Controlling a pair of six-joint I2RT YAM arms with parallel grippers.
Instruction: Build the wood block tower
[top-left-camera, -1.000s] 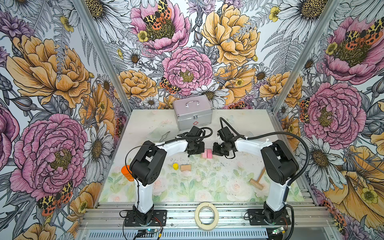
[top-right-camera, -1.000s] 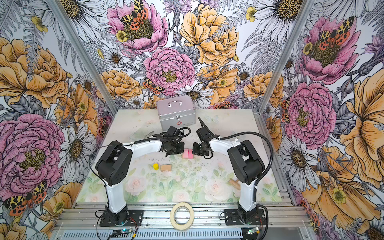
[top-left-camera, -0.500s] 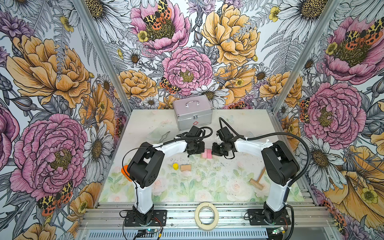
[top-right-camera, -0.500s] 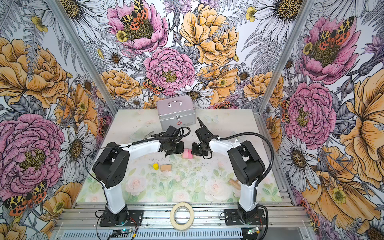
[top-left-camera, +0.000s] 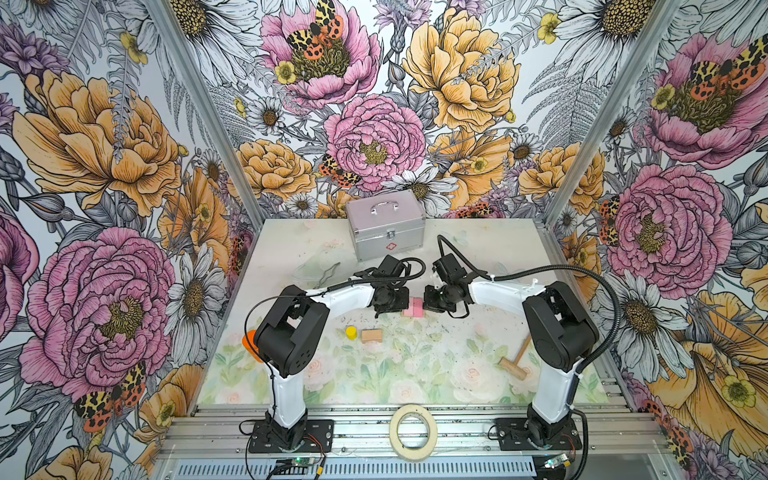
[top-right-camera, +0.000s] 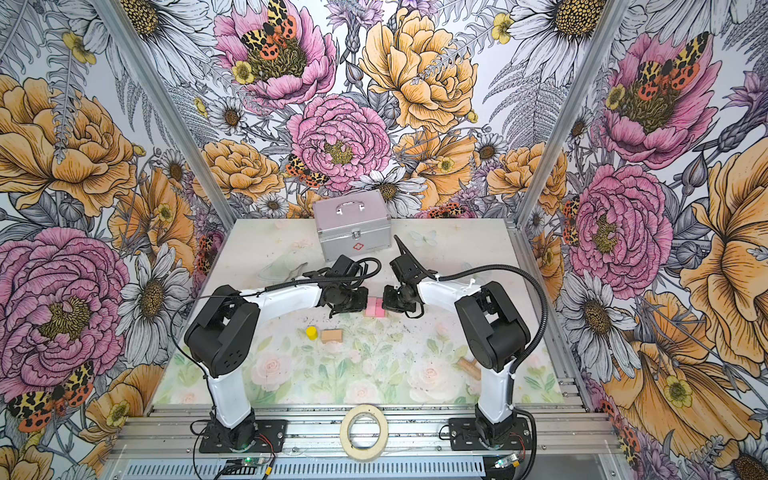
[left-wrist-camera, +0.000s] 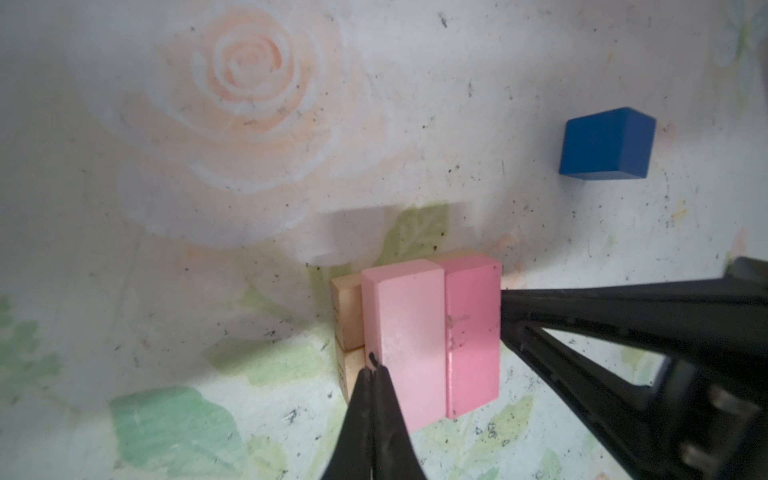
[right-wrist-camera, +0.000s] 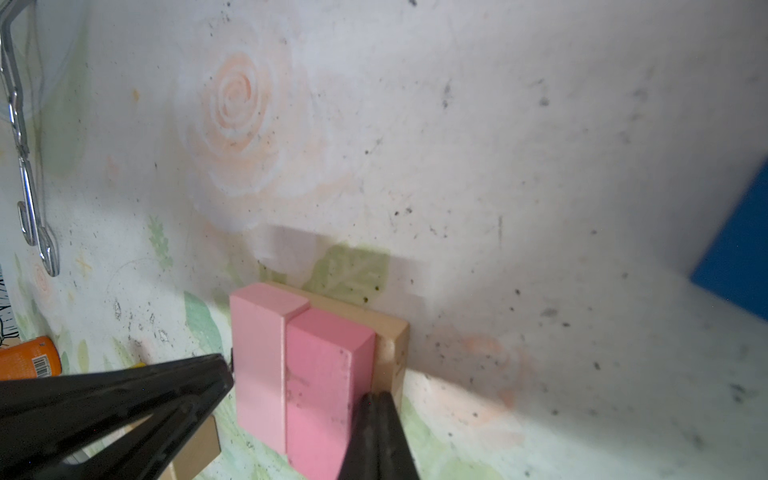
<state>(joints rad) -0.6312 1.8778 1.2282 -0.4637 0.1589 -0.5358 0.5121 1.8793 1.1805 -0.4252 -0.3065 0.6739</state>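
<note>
As both arms reach inward, the left gripper (left-wrist-camera: 372, 360) and right gripper (right-wrist-camera: 376, 398), both closed, flank the pink bricks (left-wrist-camera: 432, 340).

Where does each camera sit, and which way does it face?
Top views: high in front, looking down on the table; both arms show.
Left wrist: on the left arm, looking past the shut left gripper at the pink bricks.
Right wrist: on the right arm, looking past the shut right gripper.
Both wrist views share the pink bricks and both grippers.

Matt painted pink bricks (left-wrist-camera: 403, 340), bare tan wood bricks (left-wrist-camera: 347, 309), smooth blue block (left-wrist-camera: 604, 143), satin silver metal case (top-left-camera: 384, 226), scuffed, speckled matt worktop (top-left-camera: 374, 374)
</note>
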